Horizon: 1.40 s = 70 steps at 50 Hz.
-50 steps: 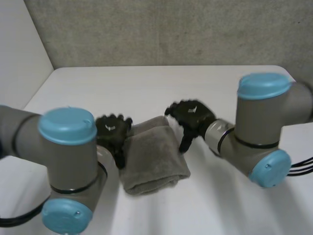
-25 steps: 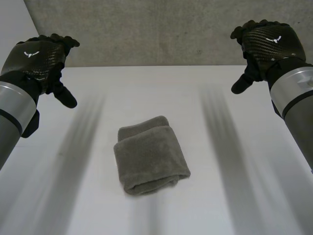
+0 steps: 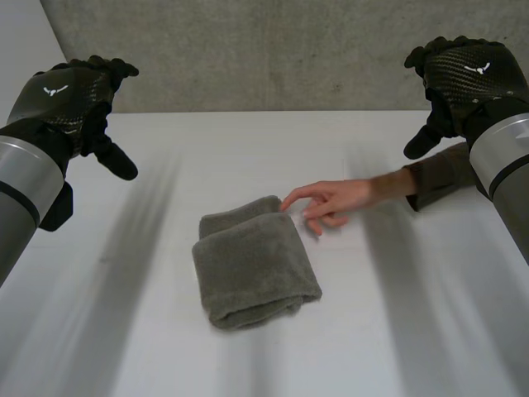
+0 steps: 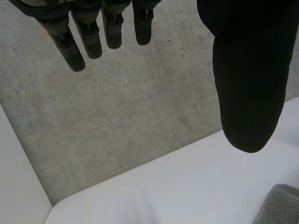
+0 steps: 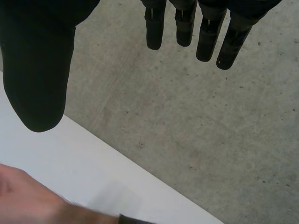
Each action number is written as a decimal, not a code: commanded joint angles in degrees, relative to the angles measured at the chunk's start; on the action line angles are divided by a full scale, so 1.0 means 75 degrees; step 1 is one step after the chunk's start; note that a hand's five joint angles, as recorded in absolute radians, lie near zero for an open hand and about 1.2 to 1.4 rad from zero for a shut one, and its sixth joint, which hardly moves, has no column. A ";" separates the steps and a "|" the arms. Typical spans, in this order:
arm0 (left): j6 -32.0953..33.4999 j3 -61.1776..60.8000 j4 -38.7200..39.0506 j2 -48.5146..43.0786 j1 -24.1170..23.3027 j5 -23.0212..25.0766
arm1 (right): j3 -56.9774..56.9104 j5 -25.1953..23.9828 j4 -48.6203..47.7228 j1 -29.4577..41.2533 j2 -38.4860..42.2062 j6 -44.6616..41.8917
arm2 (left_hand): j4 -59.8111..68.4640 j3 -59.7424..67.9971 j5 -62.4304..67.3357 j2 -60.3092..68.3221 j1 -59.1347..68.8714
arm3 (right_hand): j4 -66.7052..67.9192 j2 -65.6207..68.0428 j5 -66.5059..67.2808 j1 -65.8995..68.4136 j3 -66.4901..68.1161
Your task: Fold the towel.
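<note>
— What's holding everything?
— A white table (image 3: pixel 248 141), plain top, with rounded far corners.
— And lying on it?
— One grey towel (image 3: pixel 252 269), near the middle, folded into a thick pad. A lower layer sticks out along its far edge.
— Nothing more?
— A person's hand (image 3: pixel 331 201) reaches in from the right, fingertips just beside the towel's far right corner. Whether it rests on the table I cannot tell

Left hand (image 3: pixel 66 99) and right hand (image 3: pixel 471 74): black, seemingly carbon-weave, white logos.
</note>
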 commanded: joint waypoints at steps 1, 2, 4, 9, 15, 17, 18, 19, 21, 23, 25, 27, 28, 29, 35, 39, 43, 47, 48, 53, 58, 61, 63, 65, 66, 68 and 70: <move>0.0001 0.0131 0.0084 -0.0076 0.0000 -0.0034 | 0.0061 0.0007 0.0012 0.0028 0.0059 -0.0005 | 0.0013 0.0002 -0.0122 0.0022 0.0006 | -0.0419 -0.0368 -0.0446 -0.0372 -0.0271; 0.0001 0.0131 0.0084 -0.0076 0.0000 -0.0034 | 0.0061 0.0007 0.0012 0.0028 0.0059 -0.0005 | 0.0013 0.0002 -0.0122 0.0022 0.0006 | -0.0419 -0.0368 -0.0446 -0.0372 -0.0271; -0.0023 0.0190 0.0084 -0.0111 -0.0035 -0.0034 | 0.0073 0.0007 0.0012 0.0063 0.0071 0.0006 | 0.0013 0.0002 -0.0122 0.0022 0.0006 | -0.0419 -0.0368 -0.0446 -0.0372 -0.0271; -0.0034 0.0225 0.0096 -0.0100 -0.0012 -0.0034 | 0.0119 0.0007 0.0012 0.0075 0.0071 0.0006 | 0.0013 0.0002 -0.0122 0.0022 0.0006 | -0.0419 -0.0368 -0.0446 -0.0372 -0.0271; -0.0081 0.0190 0.0155 -0.0111 -0.0024 -0.0057 | 0.0143 -0.0005 0.0012 0.0110 0.0071 -0.0005 | -0.0009 -0.0021 -0.0145 -0.0001 -0.0016 | -0.0419 -0.0368 -0.0446 -0.0372 -0.0271; -0.0116 0.0155 0.0166 -0.0111 -0.0024 -0.0057 | 0.0143 -0.0005 0.0012 0.0110 0.0071 -0.0017 | -0.0009 -0.0021 -0.0145 -0.0001 -0.0016 | -0.0419 -0.0368 -0.0446 -0.0372 -0.0271; -0.0117 0.0155 0.0166 -0.0111 -0.0024 -0.0057 | 0.0143 -0.0005 0.0012 0.0110 0.0071 -0.0017 | -0.0009 -0.0021 -0.0145 -0.0001 -0.0016 | -0.0419 -0.0368 -0.0446 -0.0372 -0.0271; -0.0163 0.0120 0.0166 -0.0123 -0.0024 -0.0057 | 0.0143 -0.0017 0.0012 0.0110 0.0071 -0.0029 | -0.0009 -0.0021 -0.0145 -0.0001 -0.0016 | -0.0419 -0.0368 -0.0446 -0.0372 -0.0271; -0.0222 0.0084 0.0166 -0.0123 -0.0012 -0.0057 | 0.0143 -0.0017 0.0012 0.0122 0.0071 -0.0052 | -0.0009 -0.0021 -0.0145 -0.0001 -0.0016 | -0.0419 -0.0368 -0.0446 -0.0372 -0.0271; -0.0280 0.0026 0.0166 -0.0135 -0.0012 -0.0057 | 0.0143 -0.0017 0.0012 0.0122 0.0071 -0.0064 | -0.0009 -0.0021 -0.0145 -0.0001 -0.0016 | -0.0419 -0.0368 -0.0446 -0.0372 -0.0271; -0.0281 0.0003 0.0166 -0.0135 -0.0001 -0.0069 | 0.0143 -0.0017 0.0012 0.0122 0.0071 -0.0064 | -0.0009 -0.0021 -0.0145 -0.0001 -0.0016 | -0.0419 -0.0368 -0.0446 -0.0372 -0.0271; -0.0281 -0.0056 0.0166 -0.0123 0.0011 -0.0057 | 0.0143 -0.0017 0.0012 0.0110 0.0083 -0.0064 | -0.0009 -0.0021 -0.0145 -0.0001 -0.0016 | -0.0419 -0.0368 -0.0446 -0.0372 -0.0271; -0.0281 -0.0114 0.0178 -0.0123 0.0011 -0.0057 | 0.0143 -0.0028 0.0012 0.0110 0.0083 -0.0064 | -0.0009 -0.0021 -0.0145 -0.0001 -0.0016 | -0.0419 -0.0368 -0.0446 -0.0372 -0.0271; -0.0281 -0.0115 0.0178 -0.0123 0.0011 -0.0057 | 0.0143 -0.0029 0.0012 0.0110 0.0083 -0.0064 | -0.0009 -0.0021 -0.0145 -0.0001 -0.0016 | -0.0419 -0.0368 -0.0446 -0.0372 -0.0271; -0.0281 -0.0197 0.0178 -0.0111 0.0023 -0.0057 | 0.0155 -0.0029 0.0012 0.0110 0.0129 -0.0076 | -0.0009 -0.0021 -0.0145 -0.0001 -0.0016 | -0.0419 -0.0368 -0.0446 -0.0372 -0.0271; -0.0281 -0.0290 0.0190 -0.0111 0.0023 -0.0046 | 0.0155 -0.0017 0.0012 0.0122 0.0188 -0.0076 | -0.0009 -0.0021 -0.0145 -0.0001 -0.0016 | -0.0419 -0.0368 -0.0446 -0.0372 -0.0271; -0.0281 -0.0302 0.0202 -0.0123 0.0023 -0.0046 | 0.0155 -0.0028 0.0012 0.0122 0.0177 -0.0087 | -0.0009 -0.0021 -0.0145 -0.0001 -0.0016 | -0.0419 -0.0368 -0.0446 -0.0372 -0.0271; -0.0281 -0.0372 0.0213 -0.0123 0.0023 -0.0046 | 0.0166 -0.0029 0.0012 0.0122 0.0176 -0.0087 | -0.0009 -0.0021 -0.0145 -0.0001 -0.0016 | -0.0419 -0.0368 -0.0446 -0.0372 -0.0271; -0.0281 -0.0373 0.0213 -0.0123 0.0023 -0.0046 | 0.0166 -0.0029 0.0012 0.0122 0.0176 -0.0087 | -0.0009 -0.0021 -0.0145 -0.0001 -0.0016 | -0.0419 -0.0368 -0.0446 -0.0372 -0.0271; -0.0269 -0.0502 0.0307 -0.0111 0.0023 -0.0057 | 0.0178 -0.0029 0.0012 0.0133 0.0176 -0.0087 | -0.0009 -0.0021 -0.0145 -0.0001 -0.0016 | -0.0419 -0.0368 -0.0446 -0.0372 -0.0271; -0.0257 -0.0595 0.0424 -0.0111 0.0023 -0.0057 | 0.0178 -0.0017 0.0012 0.0122 0.0176 -0.0087 | -0.0009 -0.0021 -0.0145 -0.0001 -0.0016 | -0.0419 -0.0368 -0.0446 -0.0372 -0.0271; -0.0269 -0.0607 0.0424 -0.0111 0.0023 -0.0057 | 0.0178 -0.0017 0.0012 0.0133 0.0176 -0.0087 | -0.0009 -0.0021 -0.0145 -0.0001 -0.0016 | -0.0419 -0.0368 -0.0446 -0.0372 -0.0271; -0.0269 -0.0665 0.0459 -0.0111 0.0011 -0.0057 | 0.0178 -0.0017 0.0012 0.0134 0.0176 -0.0099 | -0.0009 -0.0021 -0.0145 -0.0001 -0.0016 | -0.0419 -0.0368 -0.0446 -0.0372 -0.0271; -0.0269 -0.0677 0.0471 -0.0111 0.0011 -0.0057 | 0.0178 -0.0017 0.0012 0.0134 0.0165 -0.0099 | -0.0009 -0.0021 -0.0145 -0.0001 -0.0016 | -0.0419 -0.0368 -0.0446 -0.0372 -0.0271; -0.0269 -0.0689 0.0471 -0.0123 0.0011 -0.0057 | 0.0178 -0.0017 0.0000 0.0134 0.0165 -0.0099 | -0.0009 -0.0021 -0.0145 -0.0001 -0.0016 | -0.0419 -0.0368 -0.0446 -0.0372 -0.0271; -0.0269 -0.0689 0.0471 -0.0123 0.0011 -0.0057 | 0.0178 -0.0017 0.0000 0.0134 0.0165 -0.0099 | -0.0009 -0.0021 -0.0145 -0.0001 -0.0016 | -0.0419 -0.0368 -0.0446 -0.0372 -0.0271; -0.0280 -0.0689 0.0471 -0.0135 0.0011 -0.0057 | 0.0178 -0.0017 0.0000 0.0134 0.0153 -0.0099 | -0.0009 -0.0021 -0.0145 -0.0001 -0.0016 | -0.0419 -0.0368 -0.0446 -0.0372 -0.0271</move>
